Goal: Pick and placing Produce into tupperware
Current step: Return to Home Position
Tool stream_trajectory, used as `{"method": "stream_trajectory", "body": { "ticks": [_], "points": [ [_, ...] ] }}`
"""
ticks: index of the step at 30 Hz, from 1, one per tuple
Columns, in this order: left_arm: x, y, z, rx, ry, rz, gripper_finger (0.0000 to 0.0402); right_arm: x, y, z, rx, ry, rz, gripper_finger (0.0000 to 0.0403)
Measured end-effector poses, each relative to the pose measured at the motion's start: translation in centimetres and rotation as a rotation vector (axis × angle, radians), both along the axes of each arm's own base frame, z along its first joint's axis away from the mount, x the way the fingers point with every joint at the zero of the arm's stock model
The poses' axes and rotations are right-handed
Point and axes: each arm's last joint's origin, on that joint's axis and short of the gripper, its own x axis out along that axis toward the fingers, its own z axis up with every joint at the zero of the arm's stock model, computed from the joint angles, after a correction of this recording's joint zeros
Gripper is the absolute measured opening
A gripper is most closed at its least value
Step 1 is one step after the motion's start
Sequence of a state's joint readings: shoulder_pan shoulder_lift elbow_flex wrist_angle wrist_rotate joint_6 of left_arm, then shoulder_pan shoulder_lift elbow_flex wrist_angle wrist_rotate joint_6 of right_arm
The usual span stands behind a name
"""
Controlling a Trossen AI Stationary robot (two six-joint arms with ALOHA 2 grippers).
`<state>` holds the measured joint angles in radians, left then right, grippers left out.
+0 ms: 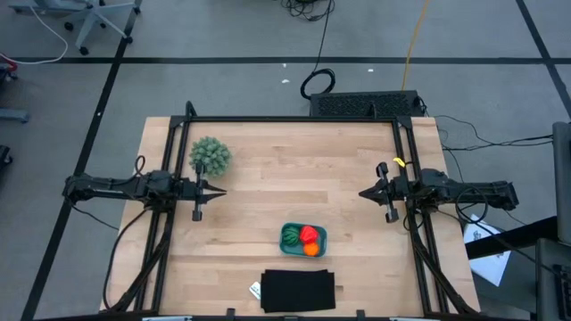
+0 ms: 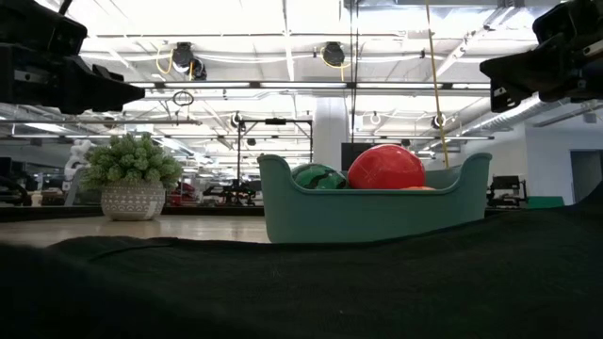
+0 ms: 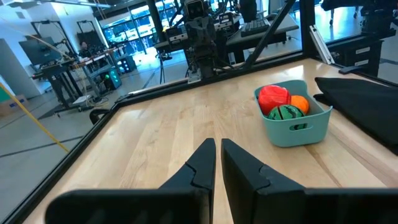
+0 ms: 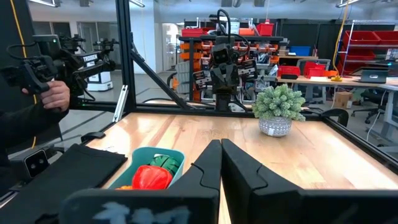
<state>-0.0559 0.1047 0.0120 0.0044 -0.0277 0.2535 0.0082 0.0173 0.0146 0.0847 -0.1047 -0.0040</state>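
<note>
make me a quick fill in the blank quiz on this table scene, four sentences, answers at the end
1. The tupperware holds ___ round pieces in all.
2. Beside the orange piece and the striped green piece lies a ___ one.
3. The potted plant stands on the ___ arm's side of the table.
4. The left gripper and the right gripper, both shut, hold ___.
Missing words: three; red; left; nothing.
</note>
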Motion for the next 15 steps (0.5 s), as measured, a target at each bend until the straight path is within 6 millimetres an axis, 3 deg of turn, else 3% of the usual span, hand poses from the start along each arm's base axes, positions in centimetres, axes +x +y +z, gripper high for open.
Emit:
{"method": "stream_trajectory", "body": {
  "ticks": [15],
  "points": [
    [0.00,-0.02,-0.01,-0.050,0.002,-0.004,0.0031,-0.01,0.17,-0.08,0.015,0.011,0.059,0.0000]
  ]
}}
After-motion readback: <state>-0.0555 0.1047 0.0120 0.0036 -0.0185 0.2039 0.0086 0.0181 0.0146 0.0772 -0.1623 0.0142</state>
